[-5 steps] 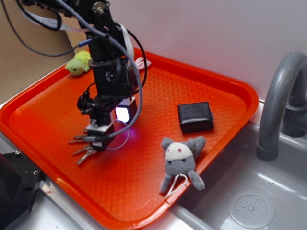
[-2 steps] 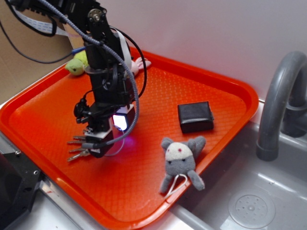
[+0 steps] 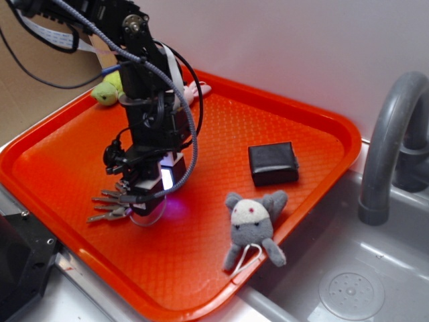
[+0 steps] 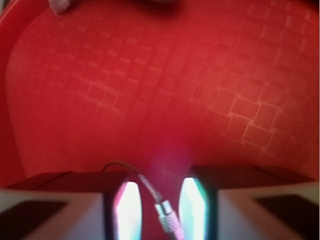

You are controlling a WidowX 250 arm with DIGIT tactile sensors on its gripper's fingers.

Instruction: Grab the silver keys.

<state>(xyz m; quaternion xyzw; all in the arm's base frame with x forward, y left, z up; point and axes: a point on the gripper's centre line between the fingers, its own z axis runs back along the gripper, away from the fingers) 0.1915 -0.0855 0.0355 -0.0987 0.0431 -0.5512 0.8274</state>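
The silver keys (image 3: 107, 206) fan out to the left on the orange tray (image 3: 288, 107), low and near its front left rim. My gripper (image 3: 137, 201) points straight down right over their ring end, its fingers drawn in close on the bunch. In the wrist view the thin wire ring and its knurled screw clasp (image 4: 167, 215) pass between the two lit fingers of the gripper (image 4: 160, 205). There is a little gap on each side of the clasp. The key blades themselves are hidden below the frame there.
A grey plush mouse (image 3: 253, 225) lies at the tray's front right rim and a black box (image 3: 273, 163) behind it. A green toy (image 3: 110, 88) and a pink one (image 3: 194, 89) sit at the back behind the arm. Right of the tray are a grey faucet (image 3: 389, 147) and a sink (image 3: 348, 288).
The gripper has moved slightly over the keys. The keys have shifted a little to the left with it, and the wire ring now shows below the fingers.
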